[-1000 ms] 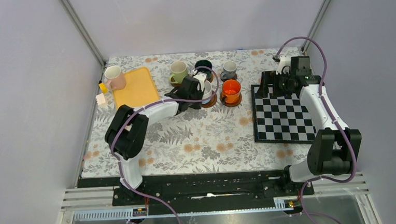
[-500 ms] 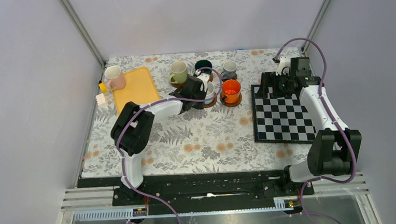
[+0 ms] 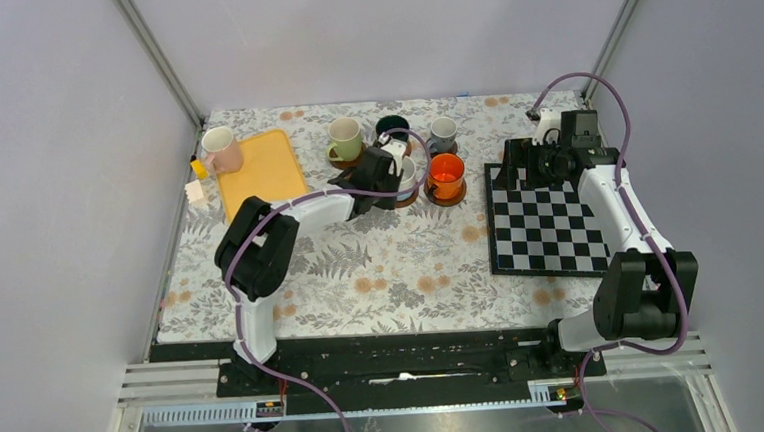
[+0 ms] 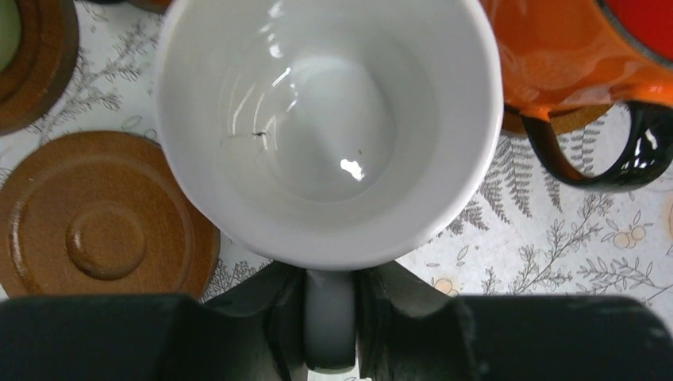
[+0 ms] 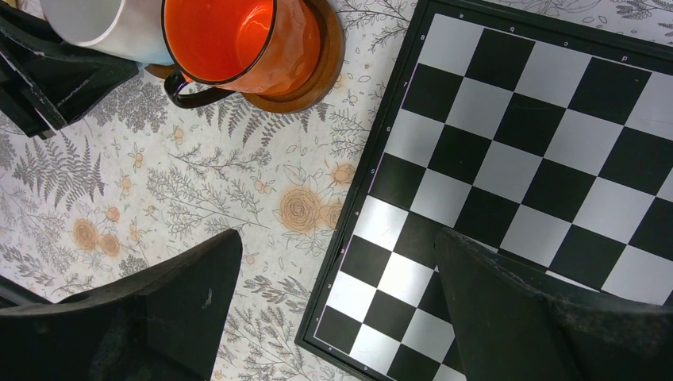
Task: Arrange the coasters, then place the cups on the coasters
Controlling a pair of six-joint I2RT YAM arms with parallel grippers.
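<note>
- White cup: glossy white inside, grey handle between the black fingers of the left gripper
- Orange cup, right of that gripper: mottled orange, with black rim and handle
- Coaster, to its left: brown, ringed
- Cloth: white with grey ferns and tan flowers
- Chessboard, under the right gripper: black and white checks, black frame
- Tray, far left of the left gripper: yellow

High overview, wrist close-ups share orange cup
</note>
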